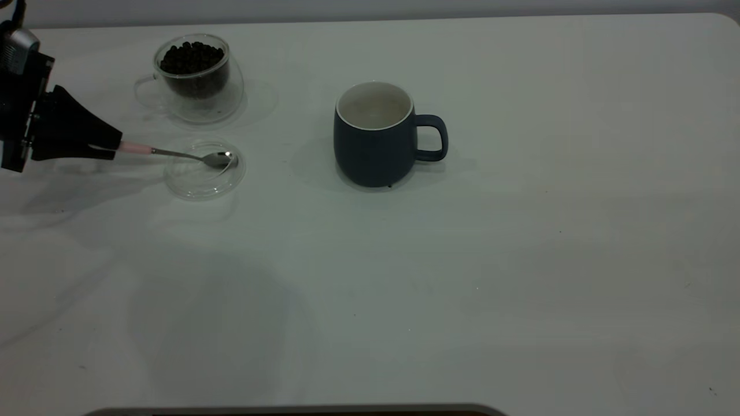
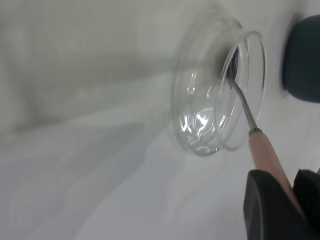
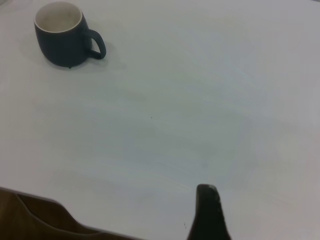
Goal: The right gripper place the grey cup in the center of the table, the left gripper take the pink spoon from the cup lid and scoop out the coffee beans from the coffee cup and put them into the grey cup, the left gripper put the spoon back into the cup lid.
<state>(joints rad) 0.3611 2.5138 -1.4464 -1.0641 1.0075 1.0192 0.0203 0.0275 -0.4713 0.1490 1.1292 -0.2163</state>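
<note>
White table [image 1: 520, 277], left gripper [image 1: 110, 145] clamped on pink spoon [image 1: 173, 153], bowl in cup lid [image 1: 203, 173]; right gripper open.

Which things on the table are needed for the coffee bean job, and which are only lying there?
Needed: grey cup, pink spoon held by the left gripper with its bowl in the cup lid, coffee cup with coffee beans, table.

Just lying about: nothing seen.

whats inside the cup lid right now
The metal bowl of the pink spoon rests in the cup lid; the left end effector grips its handle, hiding the handle's end.
</note>
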